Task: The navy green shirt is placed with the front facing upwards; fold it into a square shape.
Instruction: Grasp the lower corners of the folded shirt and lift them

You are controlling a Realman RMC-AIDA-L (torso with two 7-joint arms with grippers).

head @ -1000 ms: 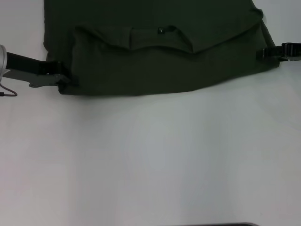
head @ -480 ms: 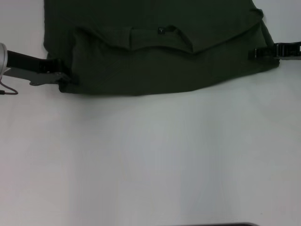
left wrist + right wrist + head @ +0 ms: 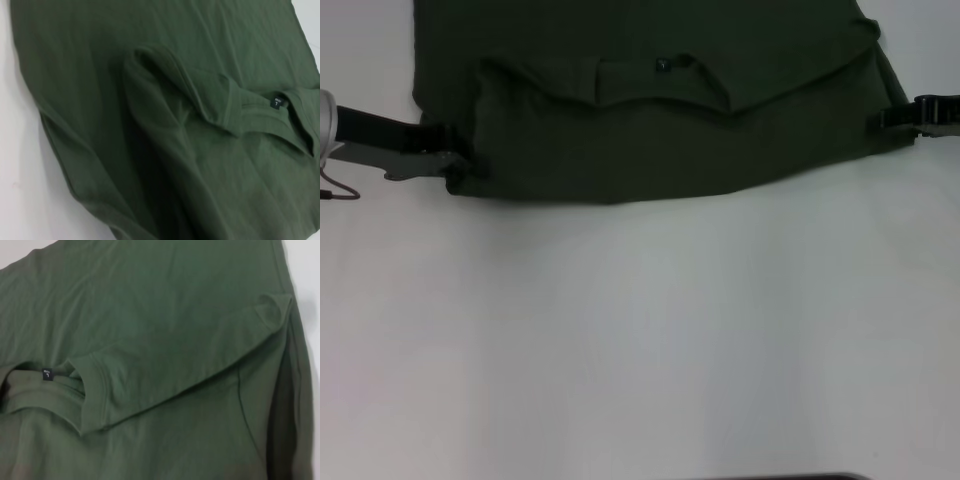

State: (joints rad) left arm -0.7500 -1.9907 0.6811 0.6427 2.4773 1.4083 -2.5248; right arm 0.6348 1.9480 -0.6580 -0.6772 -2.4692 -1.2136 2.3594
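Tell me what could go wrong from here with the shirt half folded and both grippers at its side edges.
The folded-over top layer of the navy green shirt lies crooked, its edge wavy near the neck label, so the final shape may not come out square.

The left gripper and right gripper sit right at the cloth edges; pulling away could drag the fabric and undo the fold.

The shirt's far part runs out of the head view, so unseen wrinkles there are possible.

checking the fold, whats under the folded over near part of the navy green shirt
Under the folded near flap of the navy green shirt more of the same shirt shows beyond its edge, with the neck label. Whatever lies beneath the flap itself is covered.
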